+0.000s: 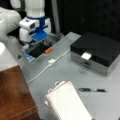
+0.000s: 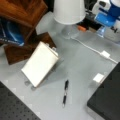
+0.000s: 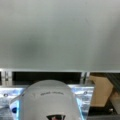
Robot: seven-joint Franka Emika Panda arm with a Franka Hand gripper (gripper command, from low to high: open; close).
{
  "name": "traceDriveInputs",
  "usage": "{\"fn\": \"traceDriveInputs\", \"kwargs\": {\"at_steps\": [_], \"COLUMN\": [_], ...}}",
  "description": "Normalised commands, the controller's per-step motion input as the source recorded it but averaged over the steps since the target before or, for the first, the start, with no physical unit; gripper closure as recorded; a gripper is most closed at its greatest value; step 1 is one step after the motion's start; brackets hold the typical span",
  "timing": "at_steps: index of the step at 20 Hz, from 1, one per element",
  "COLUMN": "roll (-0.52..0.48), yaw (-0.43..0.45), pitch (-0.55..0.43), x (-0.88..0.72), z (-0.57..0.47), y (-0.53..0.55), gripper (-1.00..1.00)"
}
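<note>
In a front view the gripper (image 1: 26,44) hangs from the white and blue arm (image 1: 33,25) at the top left, over the table's far corner. Closest to it are a dark gap beyond the table's edge and a small orange object (image 1: 48,50), which also shows in the opposite view (image 2: 81,28). Its fingers are not distinct. In the wrist view a rounded pale grey body (image 3: 47,100) sits bottom centre beside a metal frame and a tan block, with bare grey table surface (image 3: 60,35) beyond it.
A white notebook (image 1: 67,102) (image 2: 40,63), a black pen (image 1: 92,90) (image 2: 65,92) and a white cable with adapter (image 1: 51,61) (image 2: 105,54) lie on the table. A black box (image 1: 97,47) stands right, wooden furniture (image 1: 15,92) left, a white lamp (image 2: 68,11) near the arm.
</note>
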Motion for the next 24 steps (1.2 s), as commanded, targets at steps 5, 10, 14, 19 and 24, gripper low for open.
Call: {"fn": "traceDriveInputs", "kwargs": {"at_steps": [5,10,14,19,24], "roll": [0.127,0.083,0.097,0.092,0.02], "yaw": [0.004,0.027,0.015,-0.004,-0.028], "pitch": [-0.107,-0.149,-0.186,-0.231,-0.282], "x": [0.01,-0.08,-0.18,-0.29,-0.38], "z": [-0.29,-0.35,-0.34,-0.36,-0.48], "y": [0.21,0.08,0.01,-0.05,-0.1], "gripper": [1.0,1.0,1.0,1.0,1.0]}}
